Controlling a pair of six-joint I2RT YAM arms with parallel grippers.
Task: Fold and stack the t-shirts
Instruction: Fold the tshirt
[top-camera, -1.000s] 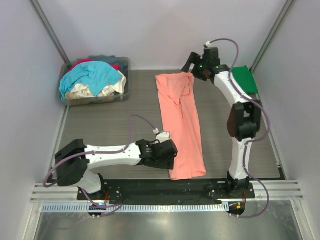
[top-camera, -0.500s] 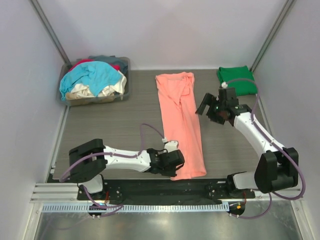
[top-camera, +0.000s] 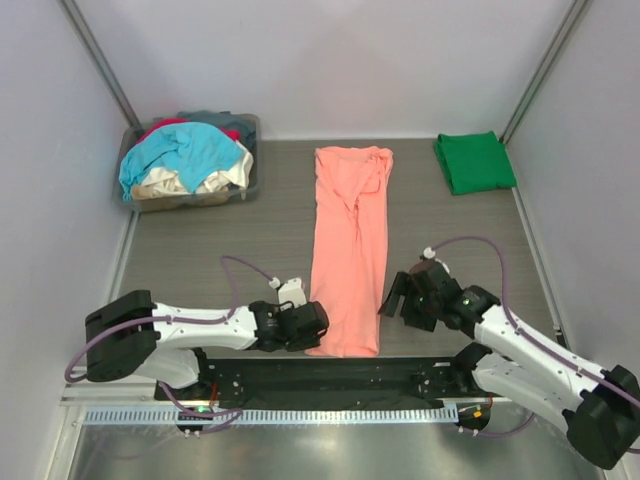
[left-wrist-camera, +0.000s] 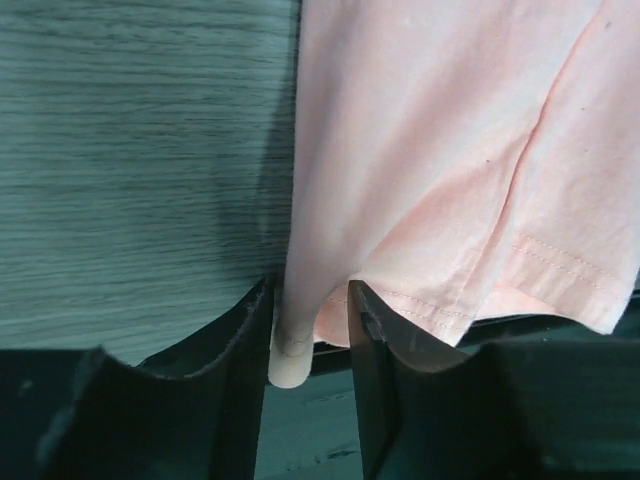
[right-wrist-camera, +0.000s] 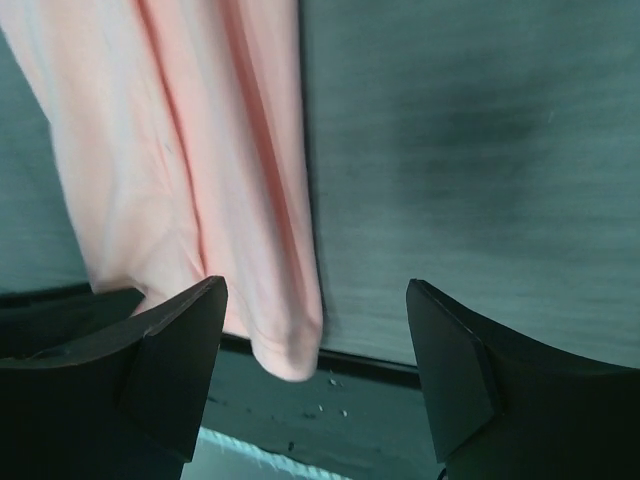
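Observation:
A salmon-pink t-shirt (top-camera: 348, 240) lies as a long narrow strip down the middle of the table, its hem at the near edge. My left gripper (top-camera: 318, 327) is at the hem's left corner and is partly open around a fold of that cloth (left-wrist-camera: 300, 300), which hangs between its fingers in the left wrist view. My right gripper (top-camera: 392, 300) is open and empty beside the hem's right corner (right-wrist-camera: 290, 350). A folded dark green t-shirt (top-camera: 474, 161) lies at the back right. Turquoise, cream and red shirts (top-camera: 185, 155) are piled in the tub.
The grey plastic tub (top-camera: 252, 150) stands at the back left. A black base plate (top-camera: 330, 375) runs along the near table edge, just under the shirt's hem. Walls close in the table on three sides.
My right arm has swung from the back of the table down to the shirt's near right corner. My left gripper has moved left, and the hem has shifted left.

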